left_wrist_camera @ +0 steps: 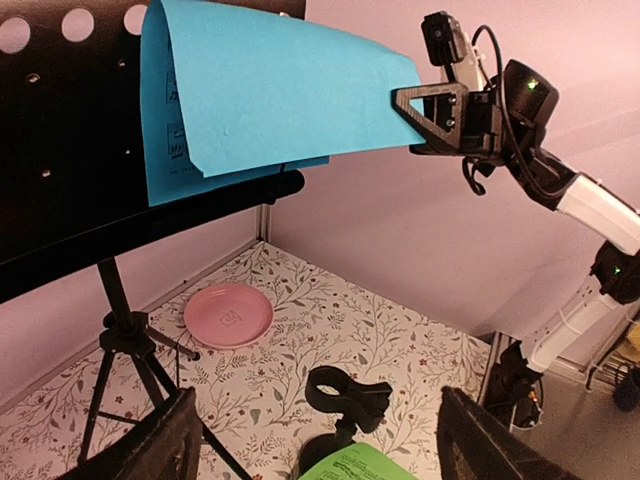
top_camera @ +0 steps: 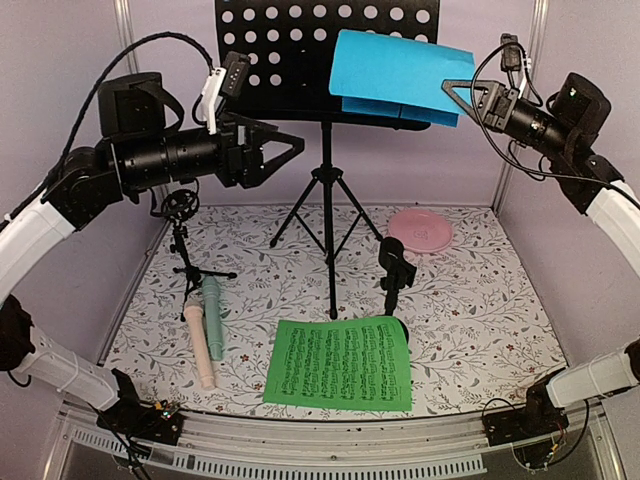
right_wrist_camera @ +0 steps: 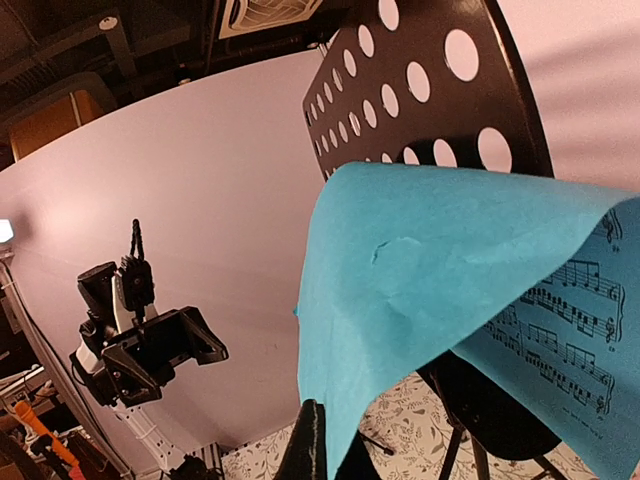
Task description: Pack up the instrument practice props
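From above, we see the black perforated music rack [top_camera: 290, 50] standing on its tripod legs [top_camera: 325, 205] at the far middle of the table [top_camera: 500, 300]. The blue music sheet [top_camera: 395, 70] sits on the right half of the rack. Its right edge is bent forward and pinched by the right gripper [top_camera: 452, 95]. The left gripper [top_camera: 290, 150] hangs in the air left of the rack's post, fingers spread, holding nothing. The green music sheet [top_camera: 340, 365] lies flat at the near middle. One mic support [top_camera: 395, 265] stands at its far right corner, and the other mic support [top_camera: 182, 240] stands at the left. Just near of that one, the mint toy microphone [top_camera: 213, 318] and the pink toy microphone [top_camera: 200, 350] lie side by side. The round pink plate [top_camera: 420, 232] lies at the far right.

In the left wrist view, our own fingers [left_wrist_camera: 150, 445] stand wide apart at the bottom edge. Beyond them the blue music sheet [left_wrist_camera: 260, 90] curls off the music rack [left_wrist_camera: 70, 150] toward the right gripper [left_wrist_camera: 400, 100], which is clamped on its corner. Below lie the round pink plate [left_wrist_camera: 228, 315] and a mic support [left_wrist_camera: 345, 395].

In the right wrist view, the blue music sheet [right_wrist_camera: 420, 270] fills the near space, printed notes showing on its underside, and runs down beside one dark finger [right_wrist_camera: 308, 445]. We cannot see the other finger. The music rack [right_wrist_camera: 420, 90] rises behind, and the left gripper [right_wrist_camera: 200, 345] hangs at the left, jaws apart.
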Available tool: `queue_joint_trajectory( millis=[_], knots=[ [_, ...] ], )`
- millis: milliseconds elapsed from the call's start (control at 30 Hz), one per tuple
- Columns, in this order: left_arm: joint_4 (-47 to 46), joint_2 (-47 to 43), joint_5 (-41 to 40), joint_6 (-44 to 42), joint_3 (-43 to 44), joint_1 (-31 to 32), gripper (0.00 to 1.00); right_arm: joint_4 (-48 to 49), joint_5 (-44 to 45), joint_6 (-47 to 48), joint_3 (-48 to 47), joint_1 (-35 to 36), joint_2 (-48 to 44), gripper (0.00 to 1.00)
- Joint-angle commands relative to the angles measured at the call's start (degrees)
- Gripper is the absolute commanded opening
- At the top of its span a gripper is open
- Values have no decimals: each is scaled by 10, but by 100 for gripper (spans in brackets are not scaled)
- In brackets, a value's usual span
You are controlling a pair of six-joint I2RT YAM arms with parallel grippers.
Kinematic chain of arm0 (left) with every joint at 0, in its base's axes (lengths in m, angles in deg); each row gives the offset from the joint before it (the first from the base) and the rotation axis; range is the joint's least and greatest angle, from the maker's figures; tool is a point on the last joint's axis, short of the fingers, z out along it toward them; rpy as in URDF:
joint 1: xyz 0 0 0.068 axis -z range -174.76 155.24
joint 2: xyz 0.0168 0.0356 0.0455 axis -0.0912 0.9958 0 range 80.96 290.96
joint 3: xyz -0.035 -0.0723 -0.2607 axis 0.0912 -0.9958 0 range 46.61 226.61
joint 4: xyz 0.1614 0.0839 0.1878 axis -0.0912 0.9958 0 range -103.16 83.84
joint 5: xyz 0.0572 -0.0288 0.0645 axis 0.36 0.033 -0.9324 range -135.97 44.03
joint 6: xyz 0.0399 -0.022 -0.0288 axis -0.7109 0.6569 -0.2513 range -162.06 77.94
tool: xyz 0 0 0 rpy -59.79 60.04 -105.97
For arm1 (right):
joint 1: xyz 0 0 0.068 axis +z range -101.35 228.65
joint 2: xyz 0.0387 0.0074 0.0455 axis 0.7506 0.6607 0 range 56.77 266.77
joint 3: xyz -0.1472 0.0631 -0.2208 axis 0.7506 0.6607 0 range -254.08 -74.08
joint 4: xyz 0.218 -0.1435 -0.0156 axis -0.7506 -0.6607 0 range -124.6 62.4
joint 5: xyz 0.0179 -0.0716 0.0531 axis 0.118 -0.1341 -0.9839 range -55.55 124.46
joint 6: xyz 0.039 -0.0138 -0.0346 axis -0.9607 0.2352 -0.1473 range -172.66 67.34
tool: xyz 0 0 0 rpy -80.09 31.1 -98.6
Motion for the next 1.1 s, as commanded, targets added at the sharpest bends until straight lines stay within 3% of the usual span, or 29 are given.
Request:
queue_joint_trajectory(
  millis=[0, 233, 400, 700, 1067],
  knots=[
    [39, 37, -60, -129, 65, 25, 84, 38, 9, -17, -50, 8, 15, 0],
    [26, 77, -139, -259, 142, 39, 90, 56, 2, -28, -121, 11, 55, 0],
    [0, 89, -154, -322, 159, 39, 92, 55, -4, -27, -180, 11, 91, 0],
    [-28, 88, -164, -364, 139, 43, 95, 60, 5, -14, -209, 11, 111, 0],
    [-70, 83, -141, -387, 108, 45, 95, 72, 28, 35, -380, 12, 168, 0]
  ],
)
